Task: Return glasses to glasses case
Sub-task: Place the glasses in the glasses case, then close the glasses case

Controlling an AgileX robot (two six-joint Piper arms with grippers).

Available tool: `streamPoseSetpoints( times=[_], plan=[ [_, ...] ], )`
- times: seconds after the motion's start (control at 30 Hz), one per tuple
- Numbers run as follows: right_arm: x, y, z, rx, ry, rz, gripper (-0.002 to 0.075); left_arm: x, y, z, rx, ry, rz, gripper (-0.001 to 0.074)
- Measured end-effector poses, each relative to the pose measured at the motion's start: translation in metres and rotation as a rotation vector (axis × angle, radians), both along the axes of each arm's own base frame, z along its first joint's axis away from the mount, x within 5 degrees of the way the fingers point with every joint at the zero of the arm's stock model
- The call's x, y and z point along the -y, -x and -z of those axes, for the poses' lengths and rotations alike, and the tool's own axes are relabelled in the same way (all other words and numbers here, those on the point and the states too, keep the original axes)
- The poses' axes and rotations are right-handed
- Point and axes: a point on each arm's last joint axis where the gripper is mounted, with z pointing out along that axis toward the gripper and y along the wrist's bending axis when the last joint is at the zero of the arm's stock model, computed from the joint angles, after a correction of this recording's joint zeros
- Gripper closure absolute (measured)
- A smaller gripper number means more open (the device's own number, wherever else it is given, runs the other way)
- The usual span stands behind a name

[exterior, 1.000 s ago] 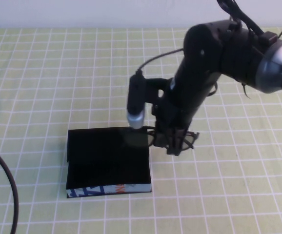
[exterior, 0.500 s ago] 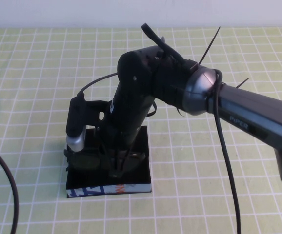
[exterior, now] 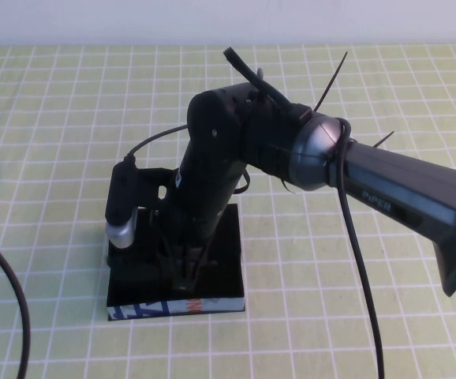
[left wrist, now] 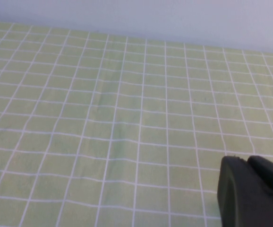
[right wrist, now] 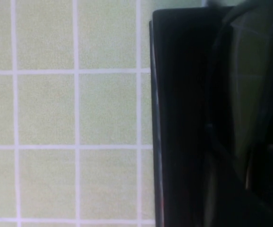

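Note:
The glasses case (exterior: pixel 222 272) lies open on the green checked cloth, its blue, white and orange front edge toward me. My right gripper (exterior: pixel 185 275) reaches down into the case and is shut on the black glasses (exterior: pixel 136 255), which sit low over the case's black lining. In the right wrist view the case wall (right wrist: pixel 179 118) and a reflective lens of the glasses (right wrist: pixel 250 90) fill the side of the picture. My left gripper (left wrist: pixel 250 189) is out of the high view; it hangs shut over bare cloth, away from the case.
The right arm (exterior: pixel 386 189) stretches from the right edge across the middle of the table and hides the back of the case. A black cable (exterior: pixel 11 304) curves along the left front edge. Checked cloth (exterior: pixel 54 118) surrounds the case.
My right gripper has carried the glasses from the case's right rim leftward over the case and down into it. In the last half second it has sunk slightly lower.

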Motion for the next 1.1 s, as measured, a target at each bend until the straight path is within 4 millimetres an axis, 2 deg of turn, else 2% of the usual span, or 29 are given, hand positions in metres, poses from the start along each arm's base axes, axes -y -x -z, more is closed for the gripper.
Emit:
streamPoseSetpoints(
  times=[0.13,0.27,0.4,0.47,0.57,0.7,0.77,0.87,1.0,1.1],
  plan=[
    [0.000,-0.001,-0.001,0.005,-0.005,0.002,0.0483,0.000,0.000,0.000,0.000,0.000,0.000,0.0737],
    [-0.001,-0.001,-0.001,0.012,-0.012,0.004,0.0470,0.000,0.001,0.002,-0.018,-0.001,-0.002,0.0737],
    [0.002,-0.005,-0.006,0.014,-0.032,0.023,0.0536,0.001,0.002,0.006,-0.076,0.021,-0.001,0.0737],
    [0.009,-0.010,-0.017,0.019,-0.058,0.066,0.0587,0.003,0.003,0.009,-0.107,0.021,0.032,0.0737],
    [0.026,-0.026,-0.043,0.023,-0.120,0.216,0.0689,0.014,0.000,0.015,-0.177,0.022,0.155,0.0737],
    [0.047,-0.049,-0.066,0.035,-0.217,0.411,0.0731,0.037,-0.009,0.024,-0.261,0.111,0.398,0.0737],
    [0.059,-0.062,-0.070,0.029,-0.261,0.485,0.0737,0.047,-0.016,0.035,-0.293,0.187,0.489,0.0737],
    [0.074,-0.078,-0.065,-0.028,-0.296,0.563,0.0739,0.055,-0.023,0.058,-0.341,0.261,0.556,0.0736],
    [0.094,-0.100,-0.054,-0.134,-0.363,0.657,0.0741,0.059,-0.025,0.094,-0.431,0.328,0.563,0.0736],
    [0.103,-0.112,-0.042,-0.204,-0.400,0.708,0.0741,0.068,-0.023,0.110,-0.471,0.340,0.588,0.0736]
  ],
)
